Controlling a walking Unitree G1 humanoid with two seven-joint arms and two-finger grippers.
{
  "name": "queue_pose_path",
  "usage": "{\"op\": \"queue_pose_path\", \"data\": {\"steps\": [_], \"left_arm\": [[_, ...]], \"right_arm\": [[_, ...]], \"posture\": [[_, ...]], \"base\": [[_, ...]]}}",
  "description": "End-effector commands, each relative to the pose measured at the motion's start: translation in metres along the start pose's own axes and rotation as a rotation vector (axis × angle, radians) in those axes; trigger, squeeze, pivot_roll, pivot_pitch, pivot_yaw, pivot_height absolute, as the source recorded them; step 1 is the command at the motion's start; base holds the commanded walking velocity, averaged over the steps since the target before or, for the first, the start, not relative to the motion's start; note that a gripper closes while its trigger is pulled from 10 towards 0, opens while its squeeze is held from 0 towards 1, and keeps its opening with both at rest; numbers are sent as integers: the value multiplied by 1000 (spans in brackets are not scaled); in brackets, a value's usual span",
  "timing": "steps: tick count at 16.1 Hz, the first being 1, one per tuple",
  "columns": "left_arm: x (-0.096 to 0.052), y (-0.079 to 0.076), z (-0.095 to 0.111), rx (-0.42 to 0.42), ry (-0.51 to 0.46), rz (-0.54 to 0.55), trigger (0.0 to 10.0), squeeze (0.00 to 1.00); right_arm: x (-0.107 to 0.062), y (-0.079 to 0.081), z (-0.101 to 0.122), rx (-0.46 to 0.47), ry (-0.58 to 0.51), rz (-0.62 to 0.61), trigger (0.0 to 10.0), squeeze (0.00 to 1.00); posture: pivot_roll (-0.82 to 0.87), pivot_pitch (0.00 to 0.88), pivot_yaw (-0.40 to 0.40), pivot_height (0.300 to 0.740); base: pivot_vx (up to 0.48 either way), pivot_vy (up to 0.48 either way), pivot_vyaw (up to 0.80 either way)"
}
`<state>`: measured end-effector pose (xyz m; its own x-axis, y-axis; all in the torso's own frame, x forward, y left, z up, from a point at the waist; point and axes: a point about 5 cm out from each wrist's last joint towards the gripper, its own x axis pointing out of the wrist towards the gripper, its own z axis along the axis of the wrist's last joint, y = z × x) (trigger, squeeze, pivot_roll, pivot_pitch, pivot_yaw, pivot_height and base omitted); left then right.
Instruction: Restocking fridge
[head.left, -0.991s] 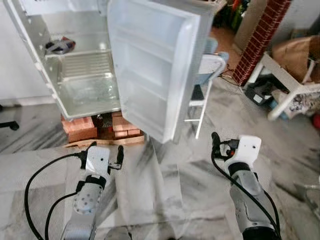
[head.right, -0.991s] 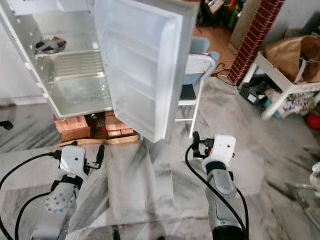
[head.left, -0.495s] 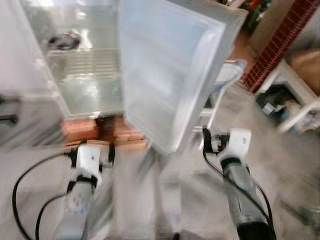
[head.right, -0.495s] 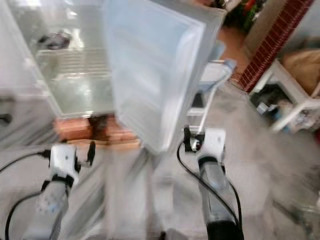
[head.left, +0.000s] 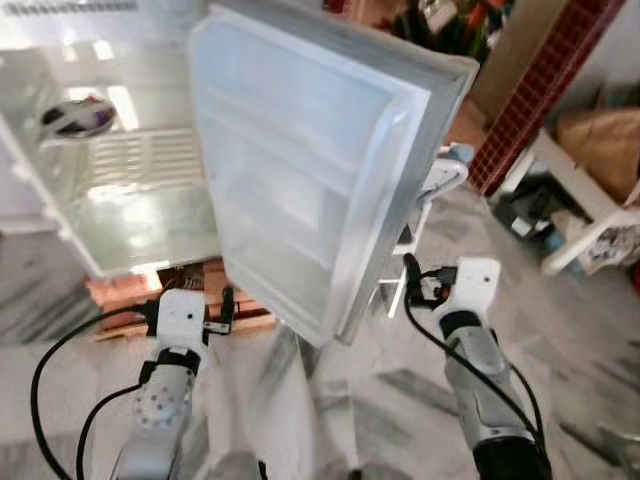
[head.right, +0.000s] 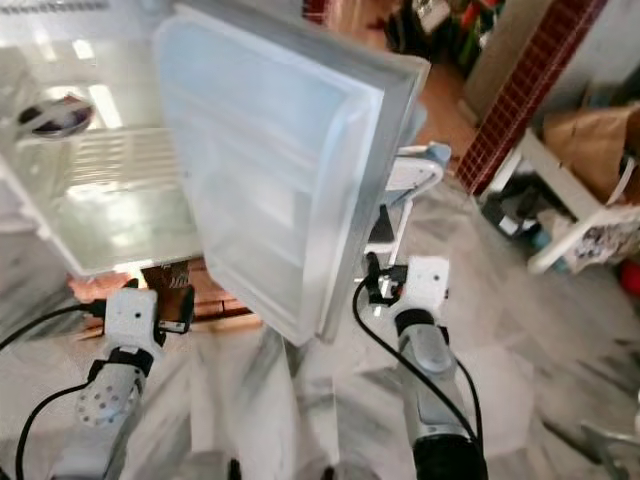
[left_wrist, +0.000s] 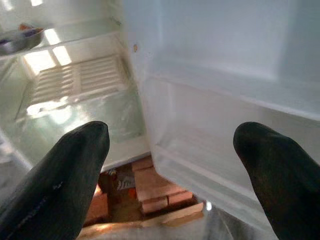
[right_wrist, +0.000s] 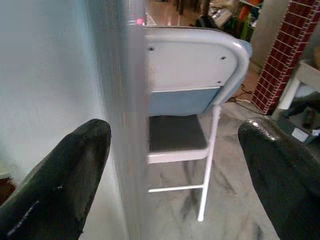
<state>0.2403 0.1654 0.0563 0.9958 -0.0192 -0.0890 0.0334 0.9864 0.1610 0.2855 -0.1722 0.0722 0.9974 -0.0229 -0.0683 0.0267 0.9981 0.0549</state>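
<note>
A white fridge (head.left: 120, 200) stands open on a stack of bricks (head.left: 125, 290). Its door (head.left: 310, 190) swings out toward me, and the door shelves are bare. A dark round dish (head.left: 78, 117) sits on an upper shelf inside, above a wire rack (left_wrist: 75, 80). My left gripper (head.left: 192, 302) is open, held low in front of the fridge's bottom edge, with nothing between its fingers (left_wrist: 60, 175). My right gripper (head.left: 415, 285) is open too, close beside the door's outer edge (right_wrist: 122, 125), holding nothing.
A white folding chair (right_wrist: 195, 100) with a blue backrest stands right behind the door. A red brick pillar (head.left: 525, 95) rises at the right. Past it stand a white table (head.left: 585, 200) and a brown paper bag (head.left: 600, 125). The floor is grey marble (head.left: 380, 400).
The whole picture has shifted and the fridge looms larger, so the camera has come closer. Both grippers stay open and hold nothing.
</note>
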Motion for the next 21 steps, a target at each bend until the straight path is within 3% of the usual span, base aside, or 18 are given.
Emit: {"op": "queue_pose_path", "data": {"steps": [1, 5, 8, 11, 15, 19, 21], "left_arm": [[-1, -7, -1, 5, 14, -26, 10000, 0], [2, -13, -3, 17, 39, -107, 10000, 0], [14, -18, 2, 47, 26, -148, 10000, 0], [18, -16, 5, 44, 15, -127, 10000, 0], [10, -16, 3, 28, 22, -105, 10000, 0], [5, -16, -2, 26, 37, -83, 10000, 0], [1, -14, -5, 40, 41, -54, 10000, 0]], "right_arm": [[-1, -12, -1, 4, 2, -42, 10000, 0], [-9, -14, -6, 30, 7, -87, 10000, 0], [-22, -19, -16, 45, 37, -114, 10000, 0], [-19, -16, -13, 20, 32, -76, 10000, 0], [-1, -11, -3, 22, 14, -46, 10000, 0], [-2, -3, -4, 15, 20, 23, 10000, 0], [-1, 0, -2, -16, 12, 59, 10000, 0]], "posture": [[137, 73, -41, 740], [102, 78, 11, 740], [56, 83, 39, 740], [61, 84, 24, 740], [102, 92, -8, 740], [107, 98, -27, 740], [113, 99, -36, 740]], "base": [[0, 0, 0], [0, 0, 0], [0, 0, 0], [0, 0, 0], [0, -457, 0], [0, -439, 0], [0, -142, 800]]}}
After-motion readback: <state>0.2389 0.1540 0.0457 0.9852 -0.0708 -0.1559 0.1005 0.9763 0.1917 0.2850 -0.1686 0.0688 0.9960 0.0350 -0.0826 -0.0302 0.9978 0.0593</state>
